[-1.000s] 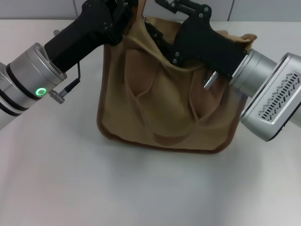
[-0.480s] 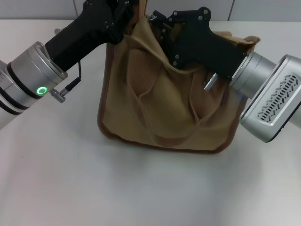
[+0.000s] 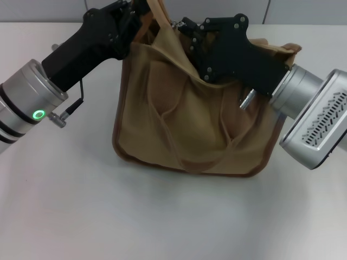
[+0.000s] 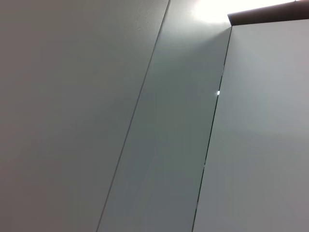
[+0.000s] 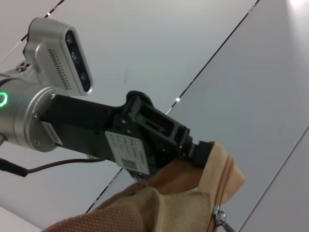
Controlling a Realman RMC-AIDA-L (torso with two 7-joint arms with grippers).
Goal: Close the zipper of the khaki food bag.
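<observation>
zipper (image 5: 223,186): mostly hidden in folds | right end effector (image 3: 187,33): tips at the zipper pull

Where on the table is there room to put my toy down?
The table is bare in front of the khaki food bag. The back is crowded: the left end effector and right end effector meet at the bag's top.

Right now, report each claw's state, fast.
Left claw: shut on the khaki food bag, at its top corner.
Right claw: at the bag's top edge; shut.
</observation>
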